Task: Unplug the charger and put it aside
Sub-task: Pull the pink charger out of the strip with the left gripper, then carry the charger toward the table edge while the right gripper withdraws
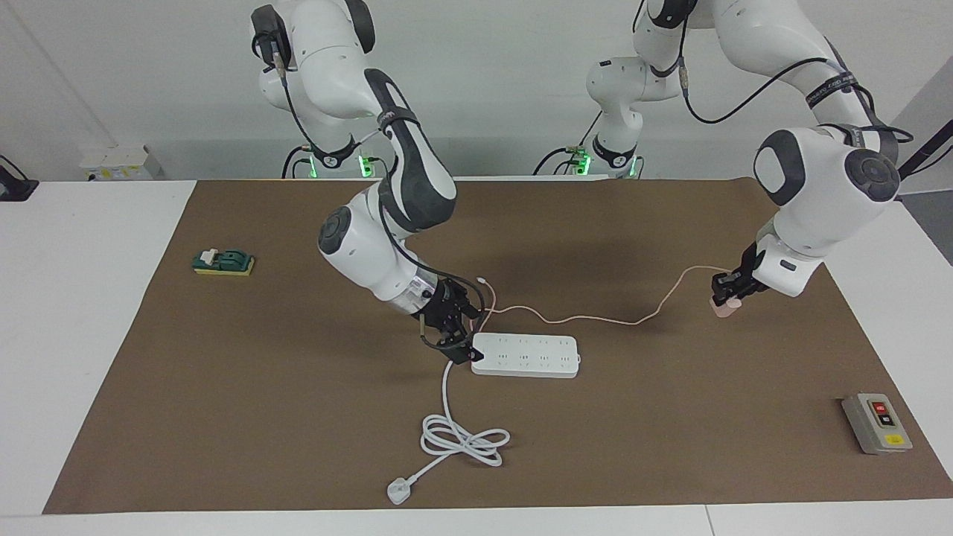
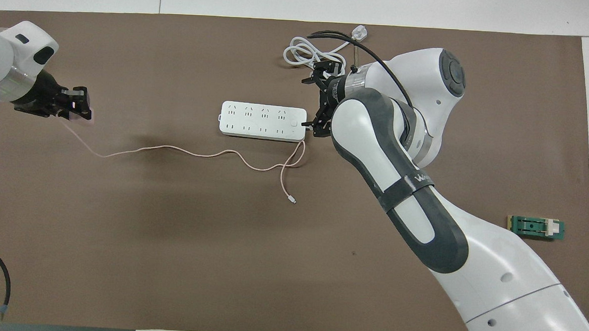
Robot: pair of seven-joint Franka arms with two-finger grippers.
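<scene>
The charger point(image 1: 724, 307) shows only as a pink sliver under the left end effector point(image 1: 727, 296) at the right of the facing view, its body mostly covered by the fingers; in the overhead view that arm is cut off by the left edge of the frame; the right arm's wrist hides part of the coiled white cord point(image 2: 309, 54) at the upper centre there; labels on the grey switch box point(image 1: 876, 423), lower right, are too small to read.
</scene>
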